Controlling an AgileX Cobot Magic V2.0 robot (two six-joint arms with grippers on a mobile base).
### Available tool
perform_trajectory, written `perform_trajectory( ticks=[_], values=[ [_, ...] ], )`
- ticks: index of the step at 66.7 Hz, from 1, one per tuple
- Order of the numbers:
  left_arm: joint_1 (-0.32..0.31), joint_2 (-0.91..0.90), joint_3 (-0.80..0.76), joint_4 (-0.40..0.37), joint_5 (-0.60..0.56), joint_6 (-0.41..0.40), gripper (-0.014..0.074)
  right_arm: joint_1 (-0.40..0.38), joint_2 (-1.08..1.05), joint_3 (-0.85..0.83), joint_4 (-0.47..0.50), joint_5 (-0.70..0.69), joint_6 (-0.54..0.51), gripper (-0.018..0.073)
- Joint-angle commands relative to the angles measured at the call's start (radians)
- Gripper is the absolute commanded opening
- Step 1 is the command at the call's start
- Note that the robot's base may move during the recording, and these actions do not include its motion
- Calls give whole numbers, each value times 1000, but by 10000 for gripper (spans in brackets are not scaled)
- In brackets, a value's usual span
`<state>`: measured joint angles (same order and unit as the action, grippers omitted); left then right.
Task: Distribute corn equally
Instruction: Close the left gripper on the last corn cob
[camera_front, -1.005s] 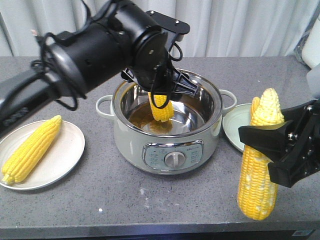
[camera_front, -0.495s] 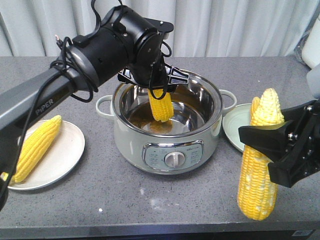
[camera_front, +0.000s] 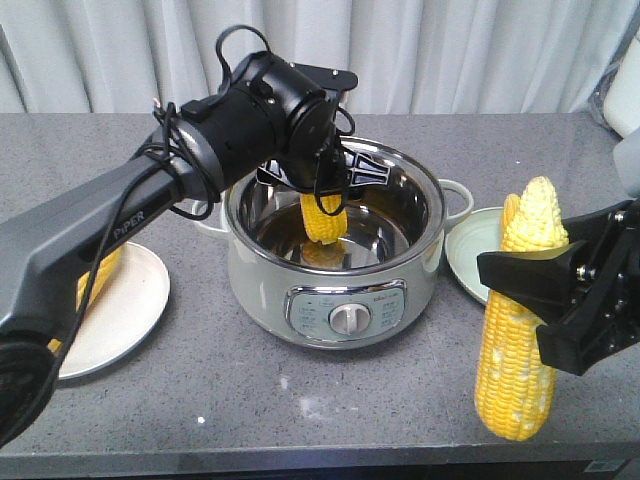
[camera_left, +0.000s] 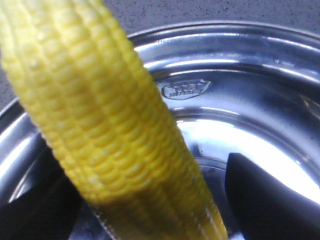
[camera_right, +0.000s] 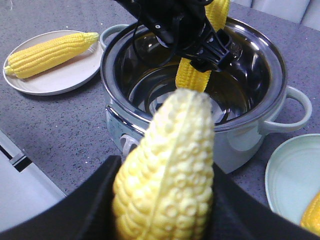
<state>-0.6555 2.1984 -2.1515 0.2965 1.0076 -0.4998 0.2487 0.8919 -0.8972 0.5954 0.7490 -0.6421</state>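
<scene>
**One cob in a claw, one in the pot, two on plates**

On your left, one cob (camera_right: 50, 52) lies on the white plate (camera_right: 60, 80). Your left gripper (camera_front: 325, 190) is open around a second cob (camera_front: 322, 222), which stands inside the steel electric pot (camera_front: 335, 280). Over on the right, your right gripper (camera_front: 530, 300) is squeezing a third cob (camera_front: 515, 390) upright near the table's (camera_front: 200, 400) front edge. Behind it, a fourth cob (camera_right: 312, 217) sits on the pale green plate (camera_front: 470, 255).

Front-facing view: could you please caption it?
Left claw is open around a cob inside the pot; right claw grips a second cob upright.

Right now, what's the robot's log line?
left gripper open around pot cob, tip inside pot | right gripper shut on upright cob
</scene>
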Motion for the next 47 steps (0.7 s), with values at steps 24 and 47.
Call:
perform_trajectory(
  ticks=[24, 47],
  values=[
    [3, -37, -32, 16, -85, -8, 372, -6, -10, -27, 27, -47, -9, 222],
    [2, -64, -33, 8, -15, 51, 261, -6, -10, -27, 27, -47, -9, 222]
  ],
)
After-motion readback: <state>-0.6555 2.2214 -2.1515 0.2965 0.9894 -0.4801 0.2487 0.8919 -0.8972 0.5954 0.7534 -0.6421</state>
